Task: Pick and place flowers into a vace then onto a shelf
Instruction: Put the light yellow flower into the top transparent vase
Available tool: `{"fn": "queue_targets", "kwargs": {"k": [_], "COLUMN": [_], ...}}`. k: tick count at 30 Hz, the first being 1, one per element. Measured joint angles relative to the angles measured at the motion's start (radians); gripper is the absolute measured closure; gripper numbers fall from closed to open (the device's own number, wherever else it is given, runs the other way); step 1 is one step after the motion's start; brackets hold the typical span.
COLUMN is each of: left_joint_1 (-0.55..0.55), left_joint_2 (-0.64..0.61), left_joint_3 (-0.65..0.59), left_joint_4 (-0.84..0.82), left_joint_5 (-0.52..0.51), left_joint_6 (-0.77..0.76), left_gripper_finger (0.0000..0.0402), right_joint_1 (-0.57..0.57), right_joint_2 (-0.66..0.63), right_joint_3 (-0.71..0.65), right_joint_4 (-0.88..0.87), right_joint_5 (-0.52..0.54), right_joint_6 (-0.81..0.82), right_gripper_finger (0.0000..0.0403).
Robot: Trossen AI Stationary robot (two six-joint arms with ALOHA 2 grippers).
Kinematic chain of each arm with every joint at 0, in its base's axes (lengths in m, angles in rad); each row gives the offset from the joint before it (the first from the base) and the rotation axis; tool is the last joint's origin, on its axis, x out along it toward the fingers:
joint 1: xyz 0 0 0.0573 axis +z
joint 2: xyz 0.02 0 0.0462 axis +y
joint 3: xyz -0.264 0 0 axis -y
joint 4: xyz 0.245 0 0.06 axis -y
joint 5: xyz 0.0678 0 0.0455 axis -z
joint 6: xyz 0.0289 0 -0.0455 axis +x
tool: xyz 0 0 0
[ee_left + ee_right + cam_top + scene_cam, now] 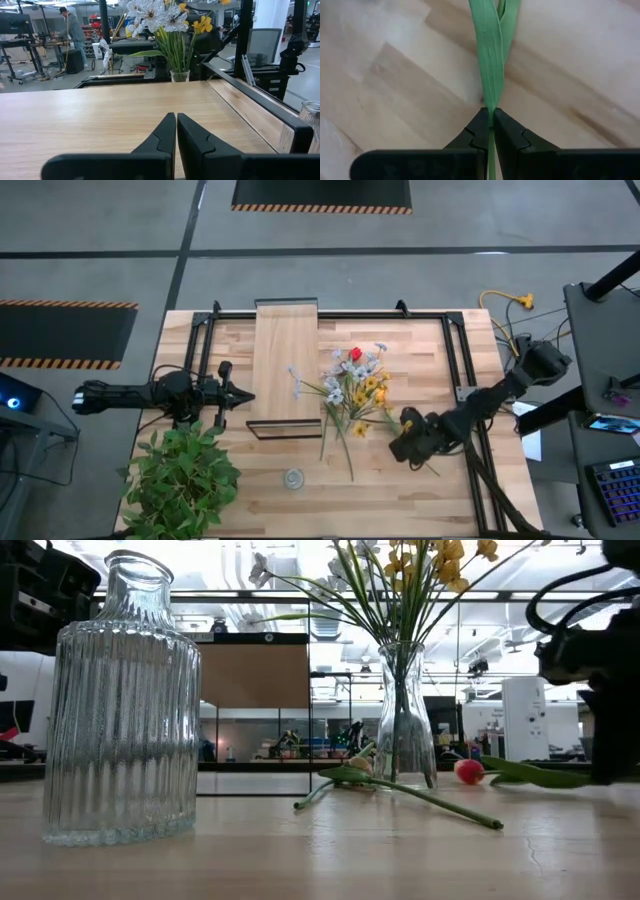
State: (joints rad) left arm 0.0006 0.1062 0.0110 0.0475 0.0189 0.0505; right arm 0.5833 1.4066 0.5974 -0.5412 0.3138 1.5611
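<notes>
**Q:** Grippers first: how do they stand?

**A:** Right gripper [490, 125] has its fingers pinched together on a green stem [490, 75], with long leaves running straight ahead of the tips over the table [380, 75]. In the high view that gripper [408, 442] sits low at the table's right side. The left gripper [176, 135] has its fingers pressed together with nothing between them, and it hangs just beside the shelf [90, 115], its tips at the edge.

**Q:** Where are the flowers from each gripper?

**A:** A bunch of flowers [355, 385] stands in a slim glass vase [404, 720], just beside the right gripper on its inner side, toward the shelf [286, 360]. From the left gripper the bunch is straight ahead, beyond the far edge of the board. A red tulip [468, 771] lies on the table close to the vase's foot, and another loose stem [420, 798] lies flat in front of the vase.

**Q:** Anything else on the table?

**A:** A ribbed glass bottle [120, 710] stands empty, well apart from both grippers near the front edge. A leafy plant [180, 475] sits just beside the left arm, toward that same edge.

**Q:** And beyond the table?

**A:** A person [70, 30] stands far off in the room, seen past the left gripper.
</notes>
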Motion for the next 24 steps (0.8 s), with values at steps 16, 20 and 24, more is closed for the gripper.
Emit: {"fn": "queue_targets", "kwargs": {"k": [16, 20, 24], "left_joint_1": [0.0, 0.0, 0.0], "left_joint_2": [0.0, 0.0, 0.0], "left_joint_3": [0.0, 0.0, 0.0], "left_joint_4": [0.0, 0.0, 0.0], "left_joint_5": [0.0, 0.0, 0.0], "left_joint_6": [0.0, 0.0, 0.0], "left_gripper_finger": [0.0402, 0.0402, 0.0402], "right_joint_1": [0.032, 0.033, 0.032], "right_joint_2": [0.109, 0.107, 0.107], "right_joint_3": [0.08, 0.092, 0.099], "right_joint_4": [-0.02, -0.033, -0.033], "right_joint_5": [-0.026, -0.039, -0.037], "right_joint_6": [-0.057, -0.07, -0.072], "right_gripper_finger": [0.039, 0.0389, 0.0365]}}
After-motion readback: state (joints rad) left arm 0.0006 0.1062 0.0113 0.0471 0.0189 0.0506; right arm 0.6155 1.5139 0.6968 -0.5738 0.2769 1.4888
